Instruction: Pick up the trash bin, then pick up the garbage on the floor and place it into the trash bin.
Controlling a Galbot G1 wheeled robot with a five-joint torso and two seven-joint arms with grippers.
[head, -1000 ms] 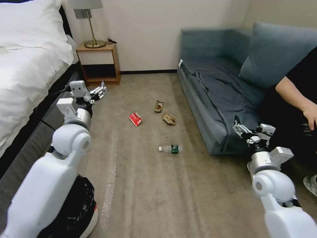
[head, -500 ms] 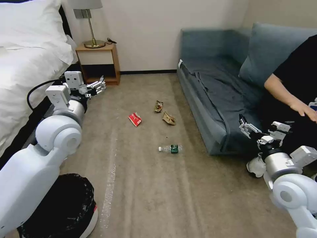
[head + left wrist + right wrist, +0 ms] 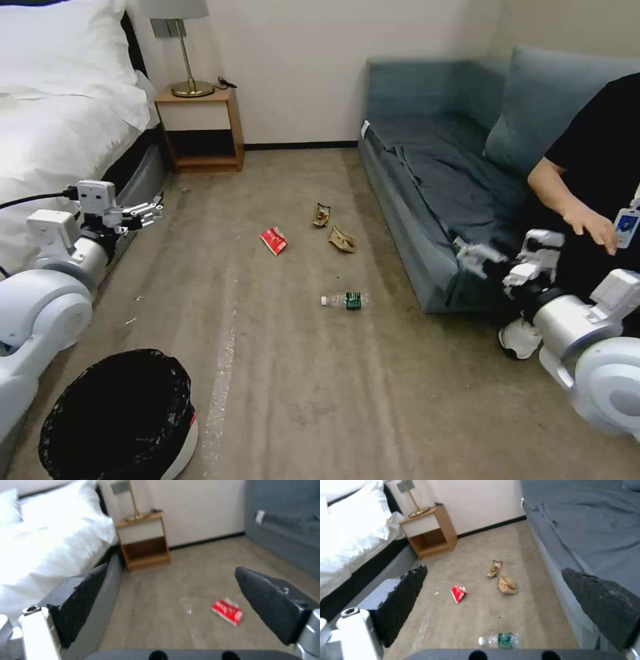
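Note:
The trash bin (image 3: 185, 440), white with a black bag liner, stands on the carpet at the lower left of the head view. The garbage lies mid-floor: a red wrapper (image 3: 273, 240) (image 3: 227, 611) (image 3: 458, 593), a brown-gold snack wrapper (image 3: 321, 215) (image 3: 494, 568), a tan paper bag (image 3: 341, 239) (image 3: 506, 585) and a clear bottle (image 3: 345, 301) (image 3: 500, 640). My left gripper (image 3: 150, 212) (image 3: 170, 570) hangs open and empty beside the bed, beyond the bin. Near the sofa's front corner, my right gripper (image 3: 477, 257) (image 3: 493, 570) is open and empty too.
A bed (image 3: 53, 133) runs along the left, with a wooden nightstand (image 3: 200, 127) and lamp at the back wall. A blue-grey sofa (image 3: 433, 200) lines the right, and a person (image 3: 600, 180) sits on it close to my right arm. Open carpet lies around the litter.
My left arm has swung out to the left and lower, uncovering the trash bin. The right arm has risen a little. The litter has not moved.

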